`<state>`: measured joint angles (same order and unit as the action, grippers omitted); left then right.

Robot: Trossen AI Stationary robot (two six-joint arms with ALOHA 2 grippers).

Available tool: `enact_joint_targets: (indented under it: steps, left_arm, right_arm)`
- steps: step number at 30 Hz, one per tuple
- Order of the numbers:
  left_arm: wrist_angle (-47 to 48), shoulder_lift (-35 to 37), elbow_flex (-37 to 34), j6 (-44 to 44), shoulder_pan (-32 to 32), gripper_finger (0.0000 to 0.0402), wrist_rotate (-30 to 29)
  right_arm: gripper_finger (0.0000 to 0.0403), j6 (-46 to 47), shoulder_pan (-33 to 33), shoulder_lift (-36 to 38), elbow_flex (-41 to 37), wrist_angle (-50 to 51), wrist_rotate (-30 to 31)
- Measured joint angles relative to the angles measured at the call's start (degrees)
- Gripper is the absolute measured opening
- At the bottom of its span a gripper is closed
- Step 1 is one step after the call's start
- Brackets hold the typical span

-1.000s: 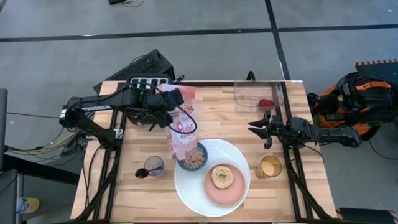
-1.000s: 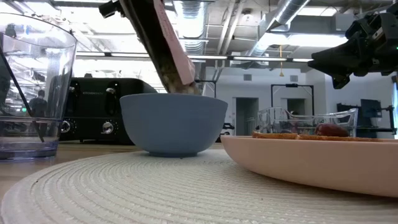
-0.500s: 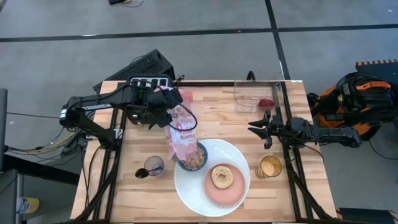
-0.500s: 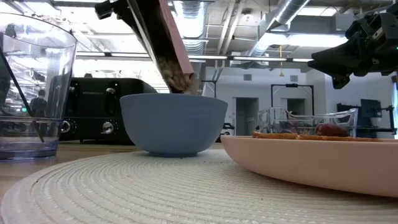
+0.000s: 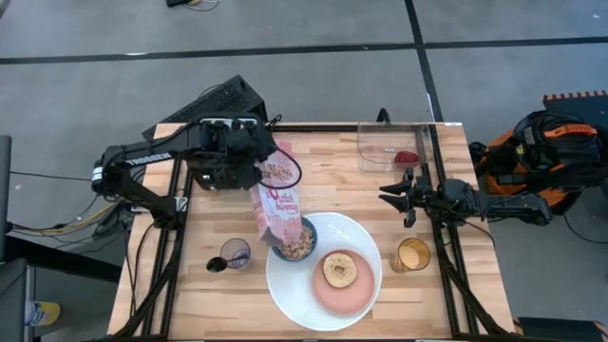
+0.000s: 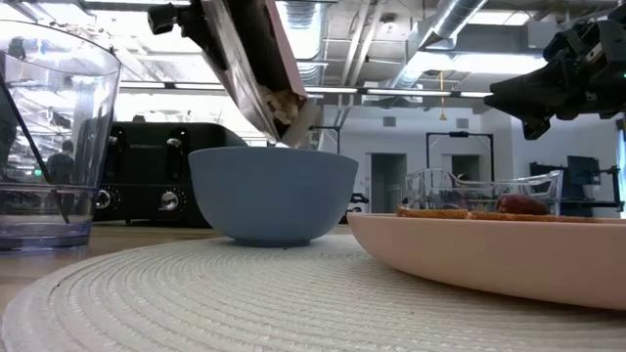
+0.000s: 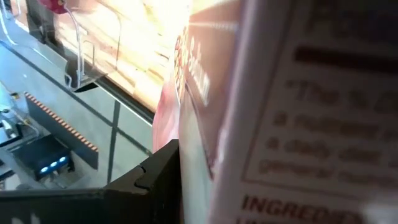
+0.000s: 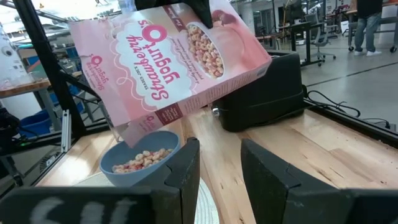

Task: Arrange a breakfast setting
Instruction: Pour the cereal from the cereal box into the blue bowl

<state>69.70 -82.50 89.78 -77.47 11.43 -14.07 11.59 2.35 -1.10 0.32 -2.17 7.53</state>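
My left gripper [image 5: 249,163] is shut on the tall pink-white cereal box [image 5: 277,198], which is tipped with its open mouth [image 6: 286,110] over the small blue bowl [image 5: 296,245]. The bowl holds cereal and stands on the large round white plate [image 5: 285,285]. Beside the bowl on that plate is the small pink plate [image 5: 353,296], carrying the bagel half [image 5: 338,269]. The black spoon [image 5: 218,263] stands in a glass [image 5: 236,253]. The red fruit [image 5: 407,157] lies in a clear container. My right gripper [image 5: 391,196] hangs open and empty at the right. My left gripper pinches the cereal box between its two fingers near the box's raised closed end [image 8: 198,17]. One finger [image 7: 155,180] lies against the box's side. The box is lifted clear and slants down, mouth lowest, just above the bowl's rim [image 6: 274,152].
The black toaster [image 5: 228,123] stands at the far left edge behind the left arm. A glass of orange drink [image 5: 412,255] stands right of the white plate. The clear container [image 5: 389,144] sits at the far right.
My left gripper has turned the cereal box about its long axis. The box's mouth has risen a little above the bowl's rim, and cereal now shows in the mouth. My right arm has kept still.
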Motion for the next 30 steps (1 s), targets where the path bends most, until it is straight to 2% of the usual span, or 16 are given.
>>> enact_joint_targets:
  steps: [19,26,30]
  left_arm:
    - [-2.38,0.00,0.00,7.19,9.07,0.0181,14.14]
    - [-9.89,0.00,0.00,10.83,11.08,0.0181,19.33]
    - [-17.28,-0.63,0.02,17.07,11.92,0.0181,21.58]
  right_arm:
    - [0.0139,0.00,0.00,0.00,0.00,0.02,-0.02]
    - [0.0139,0.00,-0.02,-0.02,0.00,0.00,-0.02]
    - [0.0139,-0.02,-0.02,-0.02,-0.02,0.00,-0.02]
